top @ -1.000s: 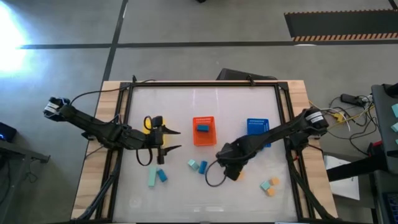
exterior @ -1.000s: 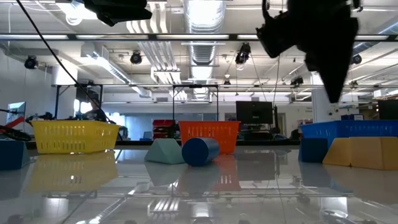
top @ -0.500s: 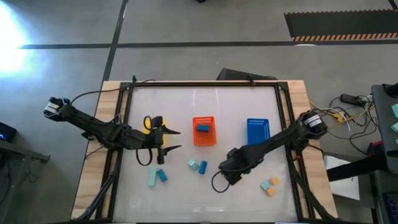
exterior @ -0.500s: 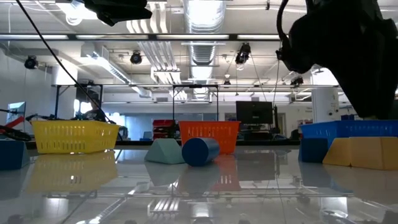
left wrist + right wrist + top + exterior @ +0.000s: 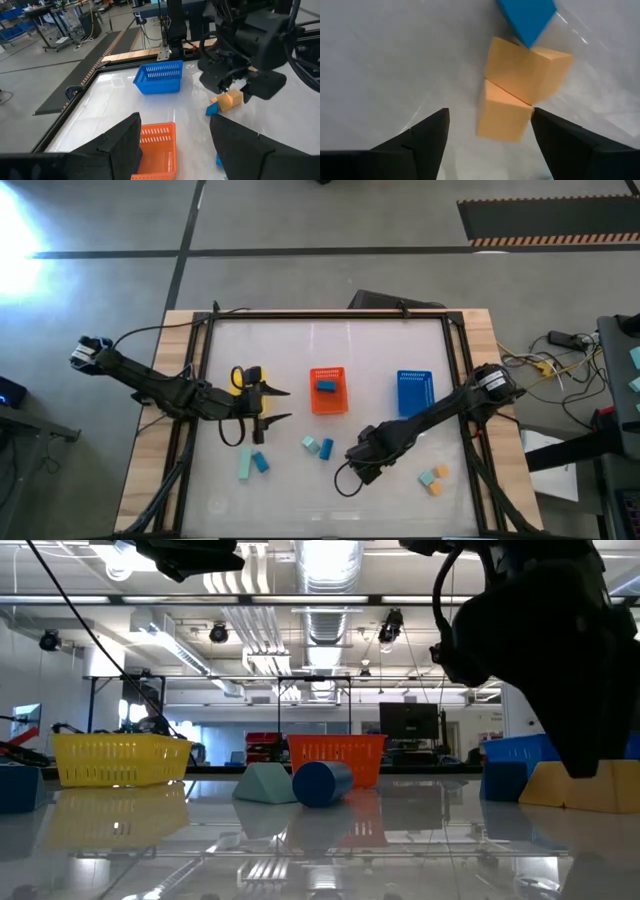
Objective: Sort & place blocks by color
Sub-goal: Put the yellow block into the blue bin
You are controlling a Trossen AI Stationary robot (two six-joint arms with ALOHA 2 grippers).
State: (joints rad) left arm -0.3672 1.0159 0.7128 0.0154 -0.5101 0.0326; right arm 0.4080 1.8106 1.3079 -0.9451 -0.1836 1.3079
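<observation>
Hovering my right claw (image 5: 487, 137), fingers spread wide and empty, I am lining up on the orange blocks (image 5: 520, 95) lying on the desk just ahead; next, closing around one.

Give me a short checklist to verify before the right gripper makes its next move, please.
1. Right gripper open: ok.
2. Orange blocks lined up in front of it: ok, two, touching.
3. Blue block apart from them: not ok, it lies against one.
4. Orange basket holds only orange: not ok, a second blue block lies inside.
5. Left gripper out of the way, open beside the yellow basket: ok.
</observation>
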